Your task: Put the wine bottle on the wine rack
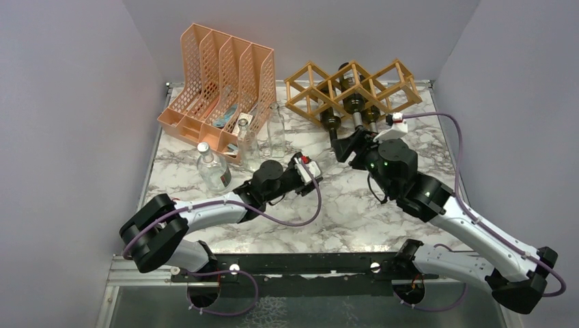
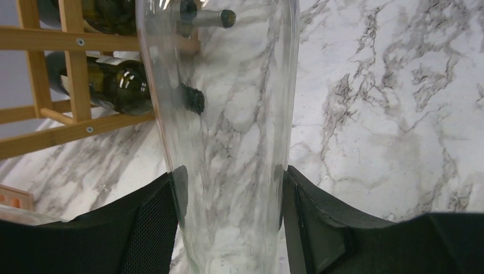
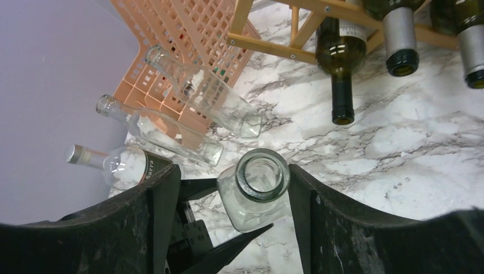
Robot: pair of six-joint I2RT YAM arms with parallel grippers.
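Plainly, the smooth clear glass wine bottle (image 2: 228, 114) could slip or twist during a handover, since the left gripper's (image 2: 231, 194) black fingers (image 2: 151, 222) clamp only its slick lower body. It stands upright over the marbled table (image 2: 399, 114). The right gripper (image 3: 233, 194) is spread around its mouth, gripping nothing. Nearby, the tan slatted wooden wine rack (image 2: 71, 57) holds dark green bottles (image 2: 114, 85).

Bright, even overhead light, only faint soft shadows on the marble tabletop (image 1: 355, 205) and under the wine rack (image 1: 351, 89); top view is sharp throughout. Left wrist: the clear glass bottle (image 2: 228, 114) warps the marble veins behind it and has white glare streaks near the top, and the left pincer's fingers (image 2: 154, 228) are dark and soft. Right wrist: wide-angle lean at the edges, right pincer's fingers (image 3: 131, 228) underexposed, small highlights on the dark wine bottles (image 3: 341, 57).
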